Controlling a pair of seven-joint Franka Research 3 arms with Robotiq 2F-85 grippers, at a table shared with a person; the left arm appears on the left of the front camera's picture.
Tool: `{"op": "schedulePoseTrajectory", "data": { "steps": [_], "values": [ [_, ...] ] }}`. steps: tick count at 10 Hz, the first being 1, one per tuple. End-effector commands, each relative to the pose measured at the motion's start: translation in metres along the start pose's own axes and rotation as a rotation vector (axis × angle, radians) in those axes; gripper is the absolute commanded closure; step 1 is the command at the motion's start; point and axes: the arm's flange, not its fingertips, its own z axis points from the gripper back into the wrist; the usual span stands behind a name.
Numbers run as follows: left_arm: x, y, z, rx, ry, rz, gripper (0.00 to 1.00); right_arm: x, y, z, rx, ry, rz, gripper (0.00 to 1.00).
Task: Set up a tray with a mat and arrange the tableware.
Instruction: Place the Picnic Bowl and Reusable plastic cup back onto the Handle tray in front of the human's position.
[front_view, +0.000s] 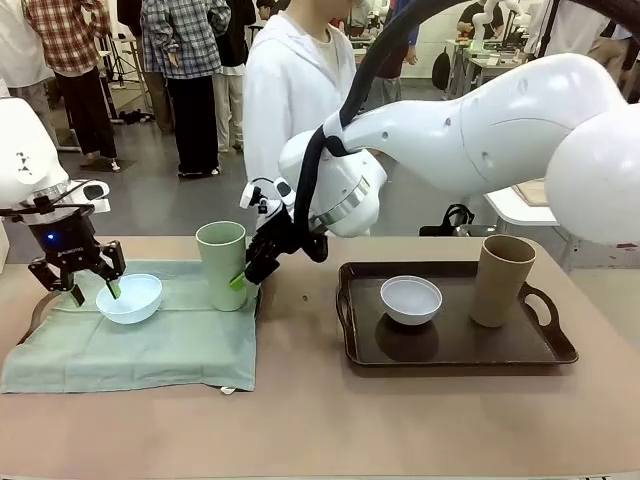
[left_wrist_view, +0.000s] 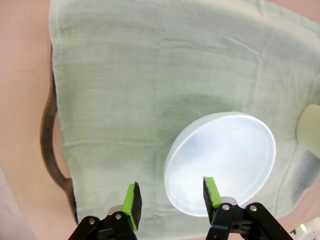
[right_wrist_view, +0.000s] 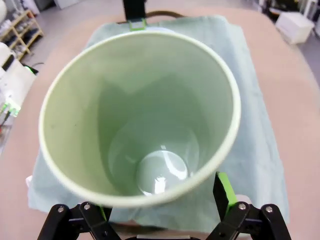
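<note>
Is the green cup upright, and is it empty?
Upright and empty: the green cup stands on the cloth; the right wrist view shows its bare bottom.

The left arm (front_view: 25, 150) and right arm (front_view: 480, 130) are glossy white, rounded shells. The left gripper (front_view: 95, 292) and right gripper (front_view: 248, 272) are black with green pads (left_wrist_view: 132, 200). A thick black cable (front_view: 330, 140) runs up and right of the pale green cloth mat (front_view: 150, 340).

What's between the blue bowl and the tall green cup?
Just bare green mat. The front view shows the pale blue bowl and the light green tumbler standing apart on it.
</note>
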Motion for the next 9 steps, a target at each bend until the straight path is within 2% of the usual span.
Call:
{"op": "schedulePoseTrajectory", "data": {
  "steps": [1,2,4,9],
  "values": [
    [-0.006,-0.001,0.013,-0.031,0.017,-0.018,0.26,-0.002,0.011,0.025,-0.067,0.036,-0.057,0.0],
    [-0.01,-0.003,0.018,-0.038,0.024,-0.032,0.15,-0.002,0.015,0.034,-0.088,0.047,-0.11,0.0],
    [-0.026,-0.012,0.039,-0.065,0.042,-0.08,0.0,0.007,0.039,0.061,-0.151,0.146,-0.289,0.0],
    [-0.083,-0.064,0.117,-0.035,-0.021,-0.225,0.0,0.041,0.119,0.136,-0.207,0.388,-0.715,0.0]
  ]
}}
